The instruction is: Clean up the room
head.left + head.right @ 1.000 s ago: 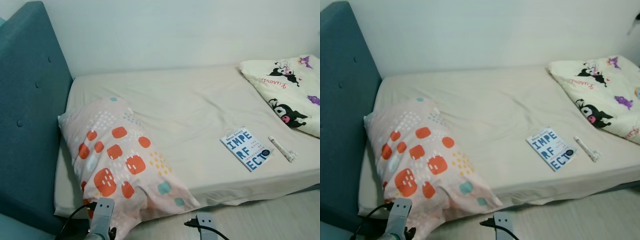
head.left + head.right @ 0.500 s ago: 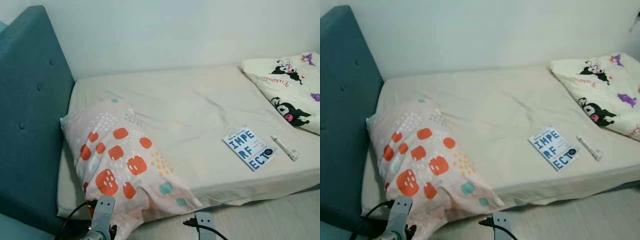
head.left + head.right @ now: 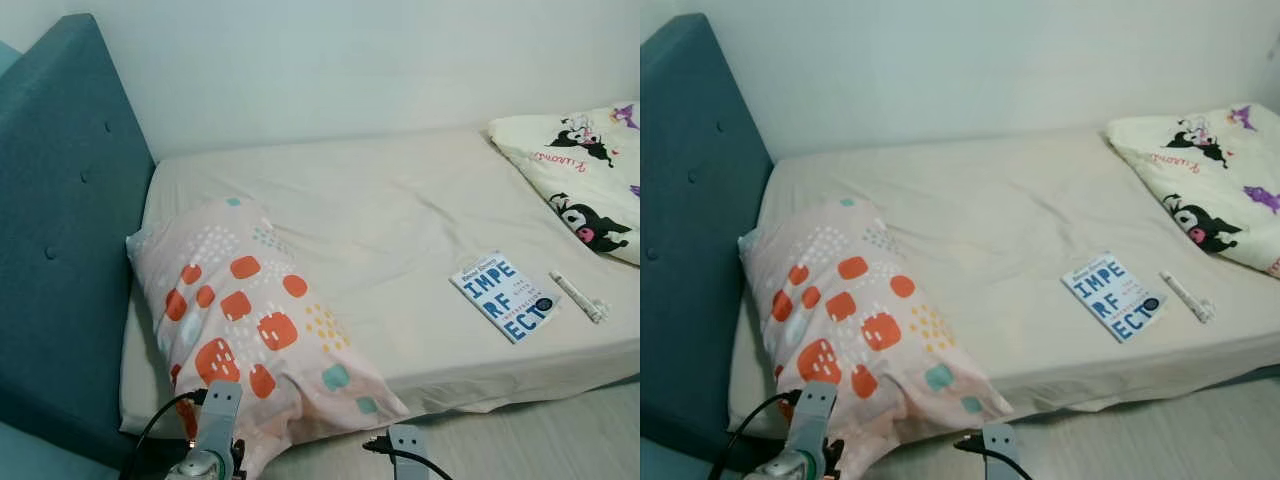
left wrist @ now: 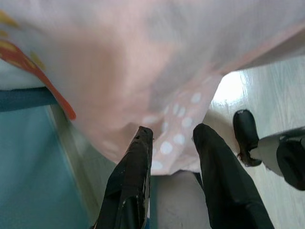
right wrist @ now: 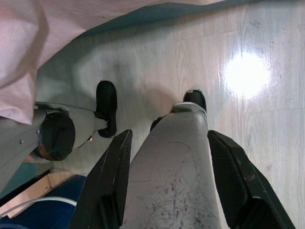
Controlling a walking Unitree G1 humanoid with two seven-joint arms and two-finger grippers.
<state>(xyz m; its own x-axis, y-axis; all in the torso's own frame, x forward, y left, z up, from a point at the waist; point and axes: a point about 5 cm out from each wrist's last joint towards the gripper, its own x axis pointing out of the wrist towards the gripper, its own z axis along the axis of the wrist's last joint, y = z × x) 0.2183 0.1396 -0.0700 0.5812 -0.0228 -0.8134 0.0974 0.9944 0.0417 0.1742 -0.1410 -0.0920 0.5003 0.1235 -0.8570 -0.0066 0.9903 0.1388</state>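
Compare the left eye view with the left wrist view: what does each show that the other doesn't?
The left eye view takes in the bed, teal headboard, book, pen-like item and cartoon-print blanket. The left wrist view looks along the left gripper, its fingers apart just below the pillow's hanging edge, with the robot's foot on the floor. Both show the patterned pillow.

Book [image 3: 503, 296], pen [image 3: 580, 297] flat on bed [image 3: 400, 210]

left arm: low at the robot's left, wrist raised | left gripper [image 4: 172, 136]: 2 black fingers parted, pointing down at a slant | right arm: hangs idle | right gripper [image 5: 167, 136]: 2 fingers spread wide, pointing down over the robot's own leg
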